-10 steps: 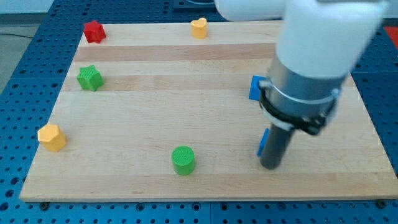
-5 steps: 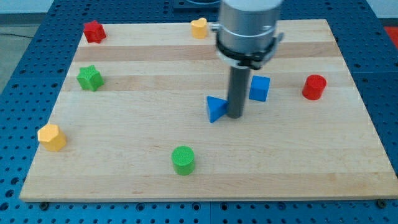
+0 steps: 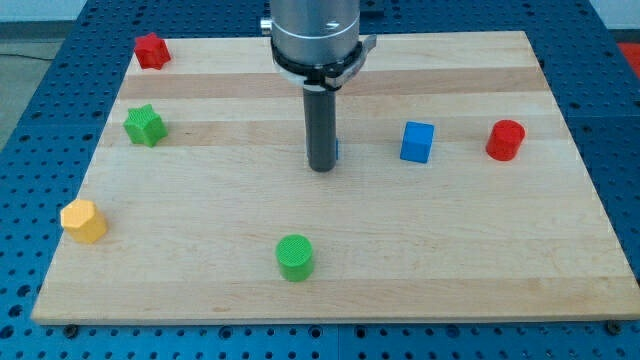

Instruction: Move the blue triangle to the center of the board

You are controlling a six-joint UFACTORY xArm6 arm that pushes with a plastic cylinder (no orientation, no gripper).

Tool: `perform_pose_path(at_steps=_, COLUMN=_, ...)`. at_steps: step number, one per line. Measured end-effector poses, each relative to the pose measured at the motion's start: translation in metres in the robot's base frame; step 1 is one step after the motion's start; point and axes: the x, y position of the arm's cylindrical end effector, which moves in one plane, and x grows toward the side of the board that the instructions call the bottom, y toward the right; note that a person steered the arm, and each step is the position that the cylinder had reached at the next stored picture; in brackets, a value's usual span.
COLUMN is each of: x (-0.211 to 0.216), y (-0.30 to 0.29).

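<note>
My tip rests on the wooden board near its middle. The blue triangle is almost wholly hidden behind the rod; only a thin blue sliver shows at the rod's right edge. It seems to touch the rod. A blue cube stands to the right of the tip, apart from it.
A red cylinder is at the right. A green cylinder is below the tip. A yellow block is at the left edge, a green star above it, a red block at top left.
The rod has moved left and slightly up, pushing the blue triangle toward the board's middle. The triangle is now hidden behind the rod. The yellow block at the top is now hidden by the arm.
</note>
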Motion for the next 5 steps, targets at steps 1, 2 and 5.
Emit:
perform_pose_path(at_steps=1, x=-0.007, y=0.000)
perform_pose_path(at_steps=2, x=0.040, y=-0.044)
perform_pose_path(at_steps=5, x=-0.094, y=-0.037)
